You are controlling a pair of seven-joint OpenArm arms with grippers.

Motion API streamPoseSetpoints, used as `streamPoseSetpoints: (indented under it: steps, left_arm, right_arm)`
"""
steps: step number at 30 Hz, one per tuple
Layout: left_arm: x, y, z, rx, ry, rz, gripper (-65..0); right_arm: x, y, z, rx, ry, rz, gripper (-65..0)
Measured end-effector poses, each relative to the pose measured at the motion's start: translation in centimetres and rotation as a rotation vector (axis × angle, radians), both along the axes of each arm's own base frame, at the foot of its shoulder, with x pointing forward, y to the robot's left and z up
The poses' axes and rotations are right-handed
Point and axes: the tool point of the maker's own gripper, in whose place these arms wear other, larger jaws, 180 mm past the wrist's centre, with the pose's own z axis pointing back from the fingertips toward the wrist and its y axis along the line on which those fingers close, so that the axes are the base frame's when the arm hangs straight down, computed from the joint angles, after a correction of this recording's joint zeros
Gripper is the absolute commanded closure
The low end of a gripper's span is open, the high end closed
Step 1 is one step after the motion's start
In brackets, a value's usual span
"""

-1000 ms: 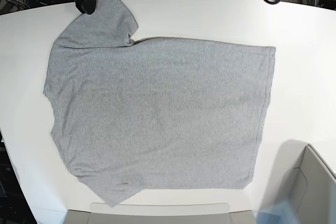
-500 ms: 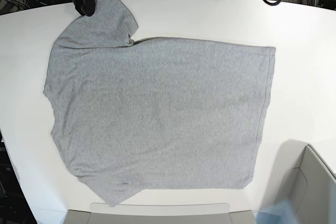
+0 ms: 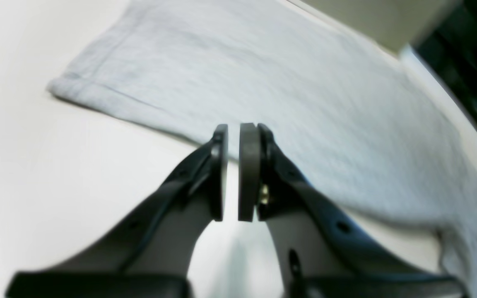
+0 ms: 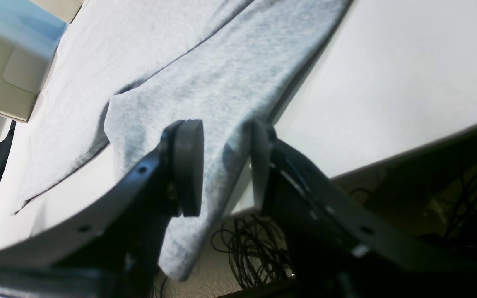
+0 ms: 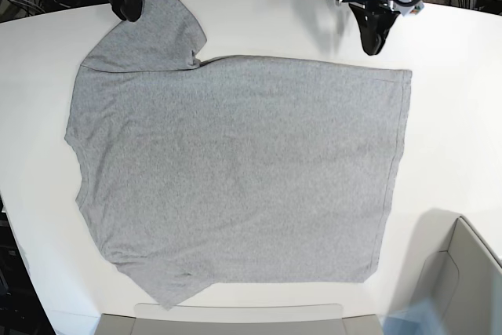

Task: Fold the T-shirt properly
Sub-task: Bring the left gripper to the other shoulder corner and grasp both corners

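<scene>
**A:** Progress? Left pincer (image 5: 373, 46) just swung in above the T-shirt (image 5: 235, 170) hem, pads slightly apart, holding nothing.

**B:** Shirt's flat on the tabletop (image 5: 455, 100); right pincer (image 4: 222, 165) hovers over the sleeve. Fold's starting, probably.

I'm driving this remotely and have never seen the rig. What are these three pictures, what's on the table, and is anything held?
It is a robot with two arms. One picture looks down from above; the other two come from cameras on each wrist, looking along the fingers. A grey T-shirt lies spread, plain side up, on a white table. The right gripper, top left in the overhead view, hovers over the sleeve at the table's edge, holding nothing. The left gripper, top right overhead, hovers near the shirt's edge, fingers slightly apart, holding nothing.
</scene>
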Motion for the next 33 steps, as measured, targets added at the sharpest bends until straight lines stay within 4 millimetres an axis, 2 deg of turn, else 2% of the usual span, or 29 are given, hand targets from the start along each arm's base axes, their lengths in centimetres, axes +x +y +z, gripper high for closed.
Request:
streamPoseSetpoints:
  steps: [3, 8, 10, 12, 13, 16, 19, 21, 24, 27, 33]
  left_arm:
    - [1.0, 2.8, -0.8, -0.024, 0.070, 0.035, -15.6]
    - [2.5, 6.5, -0.9, -0.008, 0.120, 0.088, -16.0]
    - [2.7, 8.0, -1.5, 0.000, 0.145, 0.111, -16.1]
    - [2.4, 9.6, -3.3, -0.004, 0.216, 0.140, -17.7]
    - [2.2, 9.8, -4.2, -0.016, 0.255, 0.139, -19.2]
    - [3.1, 9.5, -4.1, -0.041, 0.242, 0.075, -20.4]
    - [3.5, 9.1, -4.1, -0.050, 0.246, 0.034, -20.4]
    - [3.5, 9.6, -4.2, -0.050, 0.249, 0.047, -20.4]
    - [3.7, 10.3, -4.3, -0.059, 0.239, 0.071, -20.4]
    - [3.6, 10.0, -4.5, -0.071, 0.261, 0.057, -20.4]
    - [3.7, 10.0, -4.5, -0.073, 0.318, 0.014, -20.4]
  right_arm:
    - [0.0, -0.1, 0.0, -0.002, 0.000, 0.001, -19.7]
    - [0.0, -0.1, 0.0, -0.002, 0.000, 0.001, -19.7]
    - [0.0, -0.1, 0.0, -0.002, 0.000, 0.001, -19.7]
    - [-0.1, -0.4, 0.0, -0.007, 0.003, -0.006, -19.7]
    - [-0.2, -0.8, 0.0, -0.012, 0.004, -0.015, -19.7]
    - [-0.5, -1.9, 0.2, -0.034, 0.006, -0.040, -19.7]
    - [-0.5, -2.0, 0.2, -0.035, 0.006, -0.040, -19.7]
    - [-0.5, -1.8, 0.1, -0.032, 0.012, -0.037, -19.7]
    - [-0.2, -0.8, -0.2, -0.003, 0.046, 0.000, -19.7]
    - [0.4, 1.2, 0.0, 0.008, 0.083, 0.089, -19.7]
    - [0.7, 3.3, 0.5, -0.006, 0.136, 0.205, -19.7]
